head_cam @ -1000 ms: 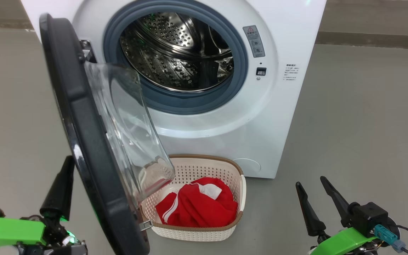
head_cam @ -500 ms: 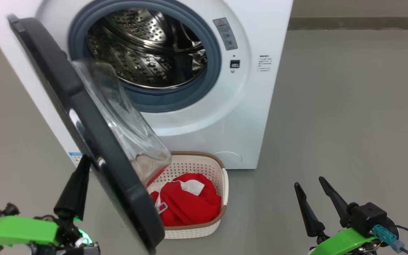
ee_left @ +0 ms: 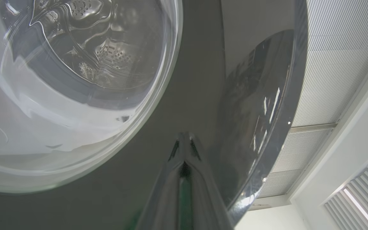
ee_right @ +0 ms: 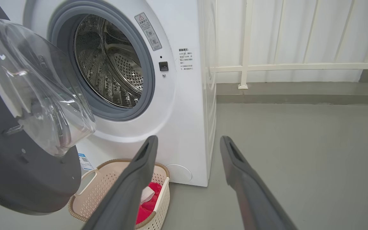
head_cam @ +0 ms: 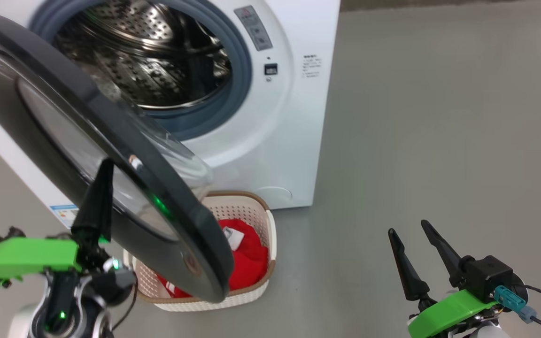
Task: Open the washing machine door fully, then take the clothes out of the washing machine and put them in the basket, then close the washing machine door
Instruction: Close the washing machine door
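The washing machine (head_cam: 294,141) stands at the upper left, its steel drum (head_cam: 148,61) exposed. The washing machine door (head_cam: 181,220) hangs half swung, its glossy black outer face turned to me, above the basket (head_cam: 214,303). The clothes (head_cam: 251,258), red with a white patch, lie in the basket. My left gripper (head_cam: 105,164) is shut, its tip against the door's outer face; the left wrist view has the shut fingers (ee_left: 184,143) on the black rim of the door (ee_left: 203,80) beside the glass. My right gripper (head_cam: 407,227) stands open and holds nothing, away to the right over the floor.
Grey floor (head_cam: 439,117) spreads to the right of the machine. In the right wrist view a white railing (ee_right: 299,67) and a low kerb run behind the machine (ee_right: 187,111), with the basket (ee_right: 107,179) at its foot under the door (ee_right: 11,166).
The door has swung from edge-on toward the machine's opening, with my shut left gripper against its outer face. The head camera turned, shifting the scene left. The right gripper shifted a little.
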Robot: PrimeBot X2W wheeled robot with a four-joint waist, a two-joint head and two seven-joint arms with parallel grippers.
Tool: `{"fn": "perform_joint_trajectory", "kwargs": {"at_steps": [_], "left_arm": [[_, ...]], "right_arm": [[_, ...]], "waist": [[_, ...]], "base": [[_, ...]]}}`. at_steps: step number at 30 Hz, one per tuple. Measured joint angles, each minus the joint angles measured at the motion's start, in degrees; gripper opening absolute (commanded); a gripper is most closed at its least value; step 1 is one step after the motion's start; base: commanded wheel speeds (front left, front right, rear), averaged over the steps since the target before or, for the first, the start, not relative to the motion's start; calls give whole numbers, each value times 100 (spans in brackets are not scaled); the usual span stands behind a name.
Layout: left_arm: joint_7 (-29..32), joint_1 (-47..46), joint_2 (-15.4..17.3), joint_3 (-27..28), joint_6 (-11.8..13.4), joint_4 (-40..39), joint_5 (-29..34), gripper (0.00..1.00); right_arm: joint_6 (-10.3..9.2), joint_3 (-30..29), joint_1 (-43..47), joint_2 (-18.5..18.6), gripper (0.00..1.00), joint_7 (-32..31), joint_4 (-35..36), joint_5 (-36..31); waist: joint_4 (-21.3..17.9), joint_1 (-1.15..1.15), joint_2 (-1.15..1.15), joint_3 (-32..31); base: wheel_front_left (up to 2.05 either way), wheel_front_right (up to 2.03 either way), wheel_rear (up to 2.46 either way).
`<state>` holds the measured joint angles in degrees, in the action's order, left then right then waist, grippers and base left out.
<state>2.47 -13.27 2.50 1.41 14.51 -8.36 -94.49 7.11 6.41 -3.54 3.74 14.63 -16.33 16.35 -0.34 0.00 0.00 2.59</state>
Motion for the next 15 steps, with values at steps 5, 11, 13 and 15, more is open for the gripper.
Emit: {"fn": "perform_joint_trajectory", "kwargs": {"at_steps": [5, 11, 13, 15], "left_arm": [[-260, -527, -1, -115, -194, 446, -97, 0], [-319, -1174, -23, -278, -403, 818, -98, 0], [-366, -1397, -30, -292, -461, 945, -98, 0], [-392, -1607, -32, -292, -528, 1080, -99, 0]], "right_arm": [[0, 15, -63, -4, 100, 0, 40, 0], [0, 18, -269, -9, 100, 0, 69, 0], [0, 16, -322, -11, 100, 0, 71, 0], [1, 18, -383, -14, 100, 0, 75, 0]], "waist": [[-198, 0, 0, 233], [-384, 0, 0, 492], [-445, 0, 0, 578], [-506, 0, 0, 661]], "base": [[0, 0, 0], [0, 0, 0], [0, 0, 0], [0, 0, 0]]}}
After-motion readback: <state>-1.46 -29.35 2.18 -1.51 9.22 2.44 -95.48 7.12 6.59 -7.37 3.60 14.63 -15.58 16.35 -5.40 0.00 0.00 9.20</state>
